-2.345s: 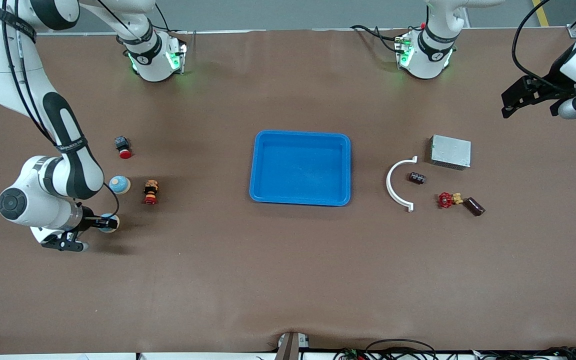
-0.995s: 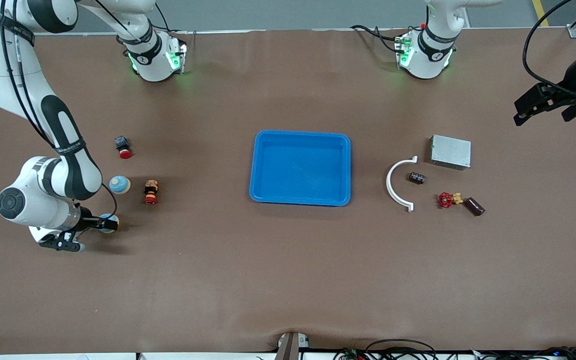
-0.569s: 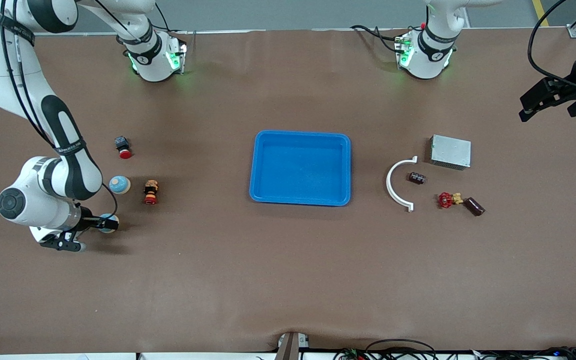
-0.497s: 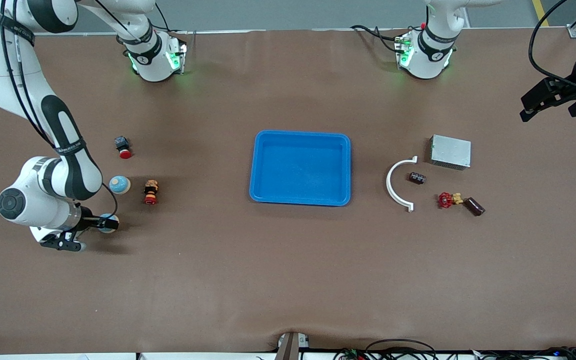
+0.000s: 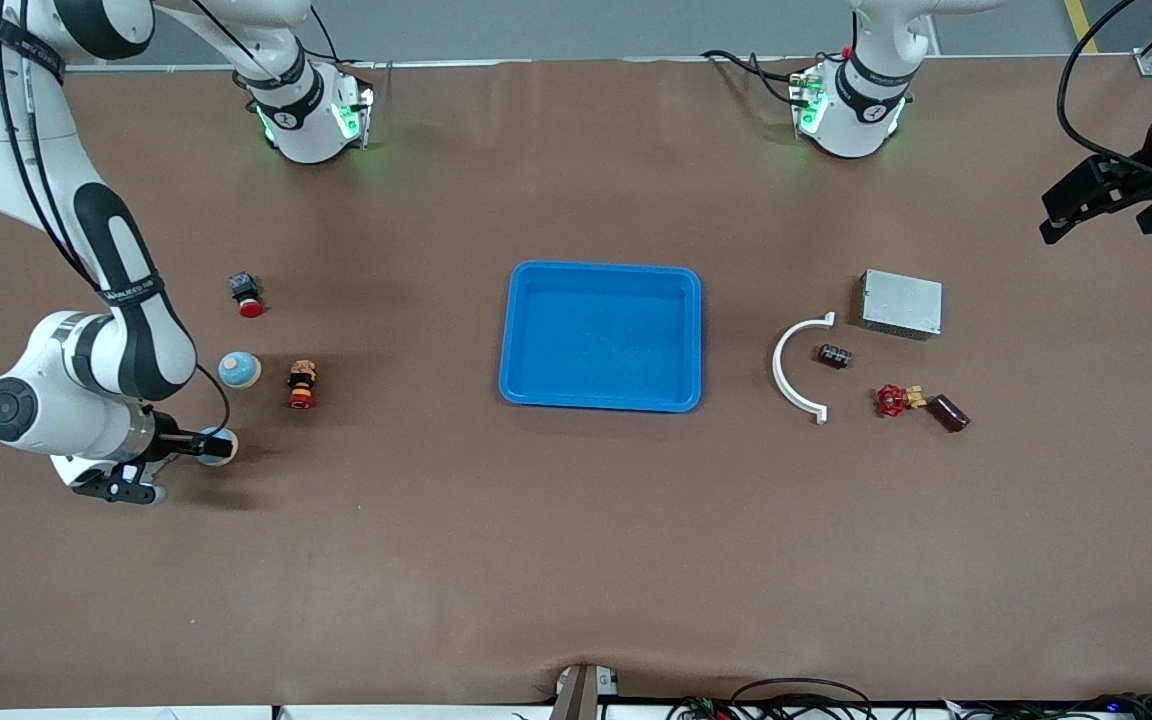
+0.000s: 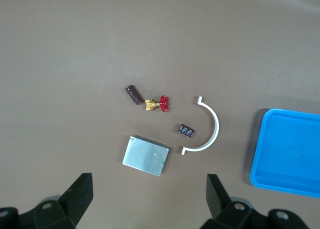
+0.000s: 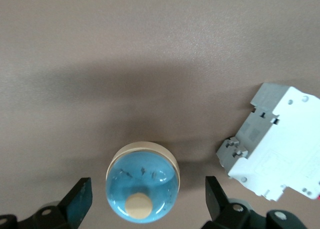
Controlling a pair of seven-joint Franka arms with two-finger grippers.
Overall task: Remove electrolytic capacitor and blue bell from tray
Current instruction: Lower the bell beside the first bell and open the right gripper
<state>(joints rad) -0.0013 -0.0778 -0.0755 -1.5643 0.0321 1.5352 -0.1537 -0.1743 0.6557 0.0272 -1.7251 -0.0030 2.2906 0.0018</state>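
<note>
A blue dome bell (image 5: 219, 447) with a cream button sits on the table toward the right arm's end. My right gripper (image 5: 174, 466) hangs just over it, open. In the right wrist view the bell (image 7: 143, 181) lies between the two fingers of the right gripper (image 7: 147, 185), with a gap on each side. A second blue bell (image 5: 238, 369) stands farther from the front camera. A brown cylindrical capacitor (image 5: 948, 412) (image 6: 133, 94) lies toward the left arm's end, beside a red valve (image 5: 893, 400). My left gripper (image 5: 1101, 212) (image 6: 149, 181) is open, high over that end, holding nothing.
A blue tray (image 5: 516, 335) sits mid-table. Near the capacitor are a grey metal box (image 5: 901, 303), a white curved piece (image 5: 804, 404) and a small dark part (image 5: 833, 355). Two red push-buttons (image 5: 248, 295) (image 5: 302, 385) stand near the bells. A white breaker (image 7: 272, 139) lies beside the nearer bell.
The left gripper has drifted outward toward the left arm's end of the table. The right arm has shifted slightly over the bell. Nothing on the table moved.
</note>
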